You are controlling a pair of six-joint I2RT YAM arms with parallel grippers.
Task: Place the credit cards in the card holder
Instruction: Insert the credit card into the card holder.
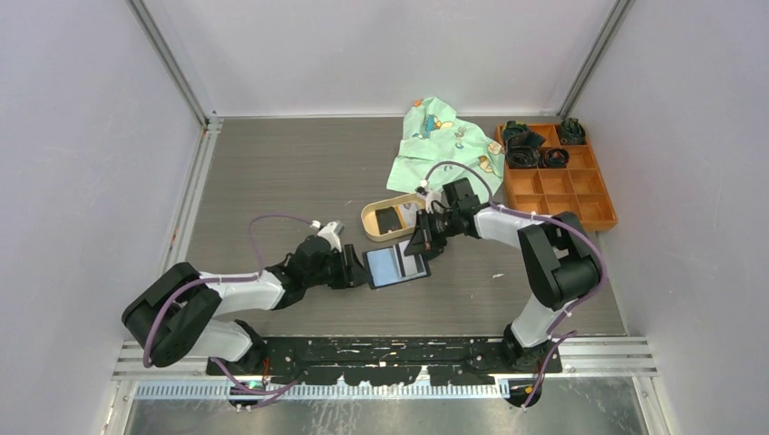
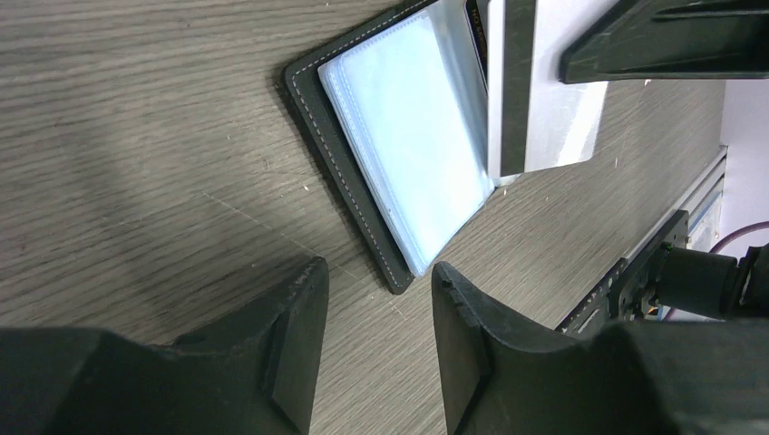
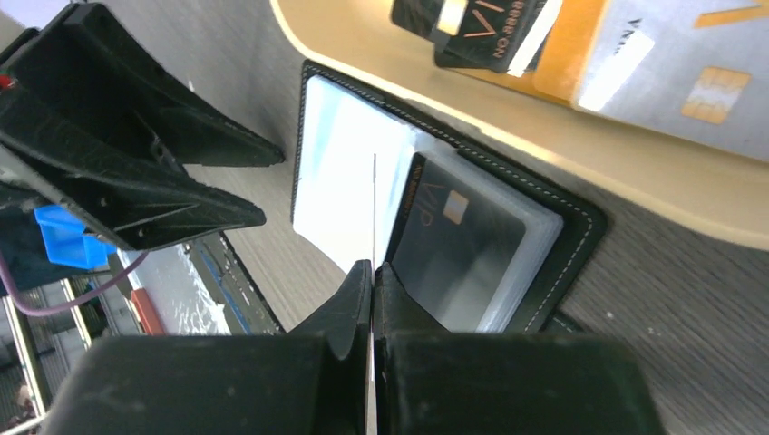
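Grey table [image 1: 272, 181]: one open card holder [image 1: 396, 265], one dark card [image 3: 458, 240] pocketed. Tan tray [image 1: 367, 217] just beyond it holds at least three cards [image 3: 671, 63]. Right gripper [image 3: 373, 268] pinches one pale card [image 2: 567, 127] above the holder; left gripper [image 2: 376, 272] gapes beside it.

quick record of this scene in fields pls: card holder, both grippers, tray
card holder: open flat on the table, dark card in one sleeve
right gripper: shut on pale card, held on edge above the holder
left gripper: open, empty, beside the holder's corner
tray: tan, holds more cards
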